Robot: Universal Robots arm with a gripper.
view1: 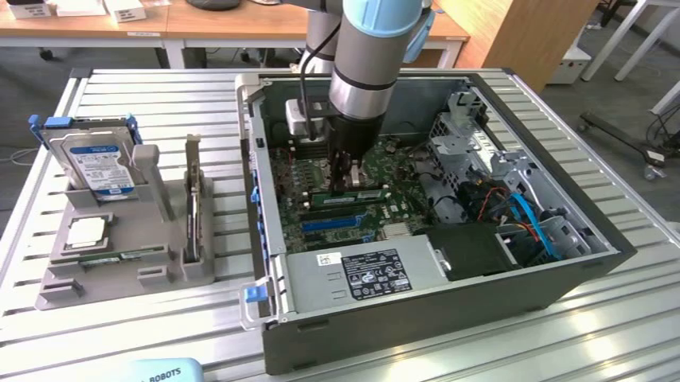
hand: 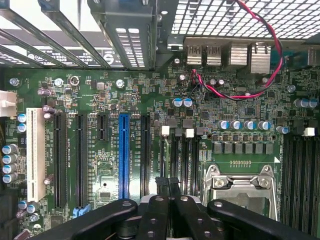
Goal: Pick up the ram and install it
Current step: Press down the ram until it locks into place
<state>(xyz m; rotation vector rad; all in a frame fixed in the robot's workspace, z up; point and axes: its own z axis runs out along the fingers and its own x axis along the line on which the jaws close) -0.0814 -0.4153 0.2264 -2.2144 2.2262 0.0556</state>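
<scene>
I have the arm reaching down into the open computer case, lying on its side so the motherboard faces up for access. My gripper, fingers pressed together, sits over the ram, a green stick on edge in its slot, long axis running across the board.

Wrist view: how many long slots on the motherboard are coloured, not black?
2. A white slot stands next to a row of capacitors; a blue slot stands between black slots. The gripper covers part of the board, so more may be hidden.
</scene>
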